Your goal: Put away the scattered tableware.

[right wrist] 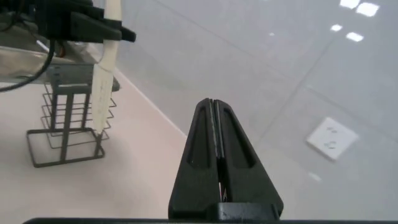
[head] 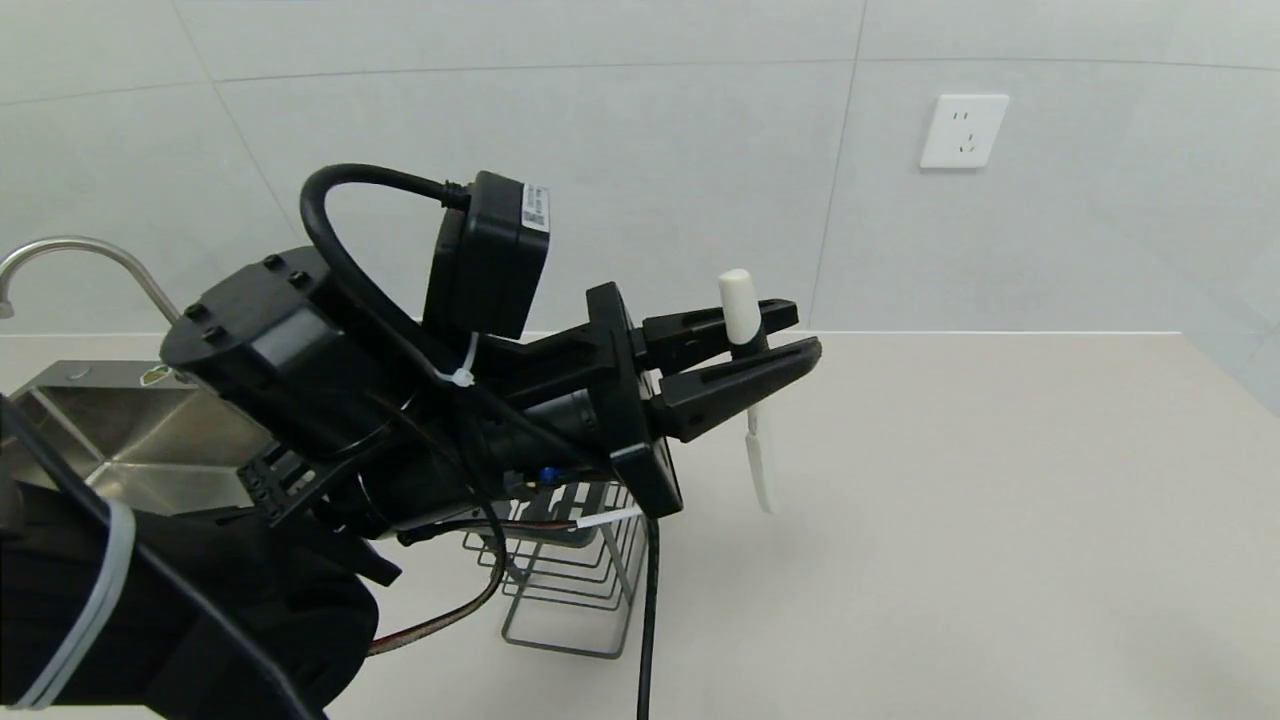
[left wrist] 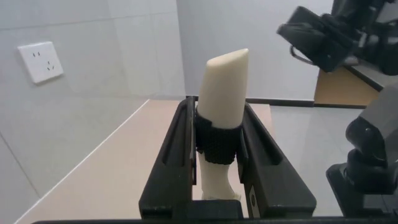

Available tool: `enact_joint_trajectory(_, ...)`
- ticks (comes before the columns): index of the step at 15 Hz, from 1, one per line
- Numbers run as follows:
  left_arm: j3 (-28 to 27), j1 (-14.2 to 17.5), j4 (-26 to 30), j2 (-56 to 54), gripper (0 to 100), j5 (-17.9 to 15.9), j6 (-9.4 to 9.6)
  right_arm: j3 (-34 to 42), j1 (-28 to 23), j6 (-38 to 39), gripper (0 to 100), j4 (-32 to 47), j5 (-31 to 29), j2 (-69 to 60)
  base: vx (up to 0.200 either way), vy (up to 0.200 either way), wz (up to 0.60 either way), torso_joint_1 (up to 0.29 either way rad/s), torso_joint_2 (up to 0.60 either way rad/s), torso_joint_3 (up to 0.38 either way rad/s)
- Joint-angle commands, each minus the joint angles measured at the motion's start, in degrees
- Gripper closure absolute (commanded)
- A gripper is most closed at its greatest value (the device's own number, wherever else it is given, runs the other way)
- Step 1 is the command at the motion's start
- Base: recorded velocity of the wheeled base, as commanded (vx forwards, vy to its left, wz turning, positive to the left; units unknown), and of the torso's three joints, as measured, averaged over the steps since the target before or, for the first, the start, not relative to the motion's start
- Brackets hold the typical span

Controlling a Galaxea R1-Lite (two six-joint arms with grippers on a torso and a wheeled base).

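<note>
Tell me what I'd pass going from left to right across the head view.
The sink → wire rack → white utensil clamped in the left pincer → wall socket.

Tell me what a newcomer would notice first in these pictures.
The left gripper, high in the middle of the head view, is clamped on a white utensil hanging upright above the pale counter. Below the arm stands a wire rack, with a steel sink at the robot's left.
</note>
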Motion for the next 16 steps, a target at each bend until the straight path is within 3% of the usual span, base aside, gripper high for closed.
enact_joint_trajectory(1, 0.0, 0.01, 0.01, -1.07, 100, 0.0, 0.01, 3.45, -3.92, 0.12, 100, 9.36, 0.0, -19.54, 0.0, 0.0, 0.0, 0.0, 0.0, 0.0)
enact_joint_trajectory(3, 0.17, 0.1, 0.1, -1.42, 100, 0.17, 0.01, 5.47, -4.1, 0.38, 100, 24.48, -1.67, -27.97, 0.0, 0.0, 0.0, 0.0, 0.0, 0.0)
enact_joint_trajectory(4, 0.7, 0.54, 0.1, -2.39, 100, 1.05, 0.01, 5.47, -6.56, 1.96, 100, 34.15, -9.23, -32.63, 0.0, 0.0, 0.0, 0.0, 0.0, 0.0)
enact_joint_trajectory(5, 1.58, 0.89, 0.19, -3.09, 100, 1.84, 0.01, 5.47, -8.41, 6.01, 100, 45.4, -20.74, -37.46, 0.0, 0.0, 0.0, 0.0, 0.0, 0.0)
enact_joint_trajectory(6, 2.46, 1.33, 0.19, -3.62, 100, 1.84, 0.01, 5.47, -8.41, 8.47, 100, 51.11, -28.21, -36.5, 0.0, 0.0, 0.0, 0.0, 0.0, 0.0)
enact_joint_trajectory(7, 3.78, 1.68, 0.1, -4.76, 100, 1.84, 0.1, 5.47, -8.41, 11.1, 100, 53.22, -31.99, -36.85, 0.0, 0.0, 0.0, 0.0, 0.0, 0.0)
enact_joint_trajectory(10, 4.39, 5.55, 0.36, -8.28, 100, 1.84, 0.54, 5.47, -8.32, 11.63, 100, 64.56, -25.49, -36.85, 0.0, 0.0, 0.0, 0.0, 0.0, 0.0)
enact_joint_trajectory(11, 4.39, 6.78, 0.54, -9.07, 100, 1.84, 0.54, 5.47, -8.32, 11.63, 100, 65.52, -24.61, -36.85, 0.0, 0.0, 0.0, 0.0, 0.0, 0.0)
enact_joint_trajectory(12, 4.39, 9.24, 1.33, -10.21, 100, 1.76, 1.68, 5.47, -8.32, 11.9, 100, 65.7, -25.05, -36.76, 0.0, 0.0, 0.0, 0.0, 0.0, 0.0)
enact_joint_trajectory(13, 4.31, 10.65, 2.03, -10.65, 100, 1.76, 2.64, 5.47, -8.32, 11.98, 100, 65.88, -27.07, -36.76, 0.0, 0.0, 0.0, 0.0, 0.0, 0.0)
enact_joint_trajectory(14, 3.69, 11.88, 3.09, -11.53, 100, 1.58, 4.31, 5.47, -8.41, 12.77, 100, 67.63, -36.12, -36.76, 0.0, 0.0, 0.0, 0.0, 0.0, 0.0)
enact_joint_trajectory(16, 2.99, 11.88, 3.61, -12.85, 100, 0.96, 4.49, 5.47, -8.41, 13.13, 100, 67.54, -36.39, -36.76, 0.0, 0.0, 0.0, 0.0, 0.0, 0.0)
